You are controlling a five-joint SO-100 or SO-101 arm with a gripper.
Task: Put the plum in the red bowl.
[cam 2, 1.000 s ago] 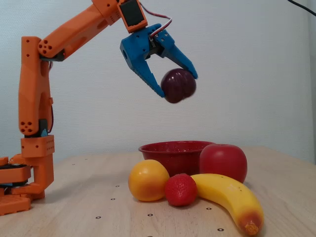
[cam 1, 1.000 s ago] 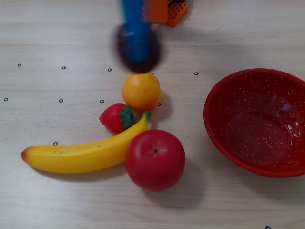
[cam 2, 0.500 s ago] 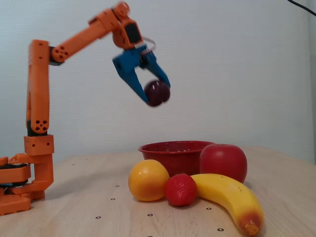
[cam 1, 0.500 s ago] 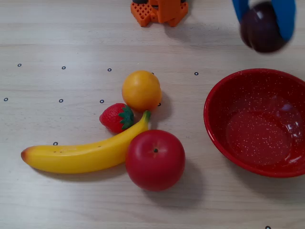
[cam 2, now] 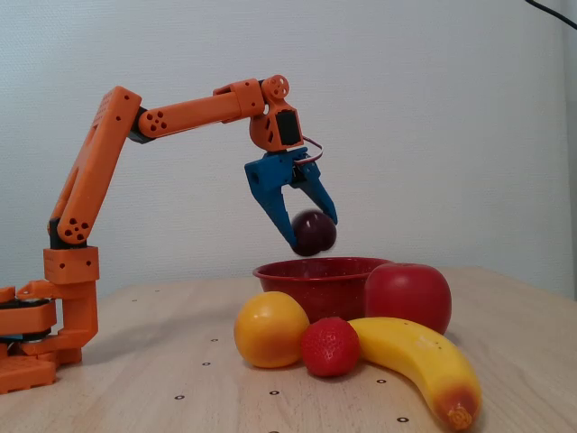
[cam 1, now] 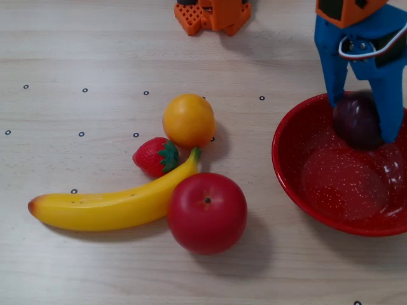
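The dark purple plum (cam 1: 356,121) hangs between the blue fingers of my gripper (cam 1: 364,124), which is shut on it. In the side fixed view the plum (cam 2: 313,233) sits in the gripper (cam 2: 311,236) a little above the rim of the red bowl (cam 2: 311,281). Seen from above, the plum is over the upper part of the red speckled bowl (cam 1: 299,178), at the right of the table.
An orange (cam 1: 188,120), a strawberry (cam 1: 156,157), a banana (cam 1: 111,204) and a big red apple (cam 1: 206,213) lie grouped left of the bowl. The arm's orange base (cam 1: 213,15) stands at the table's far edge.
The arm has swung right and stretched out, carrying the plum from above the orange to over the bowl, and has lowered it close to the bowl's rim.
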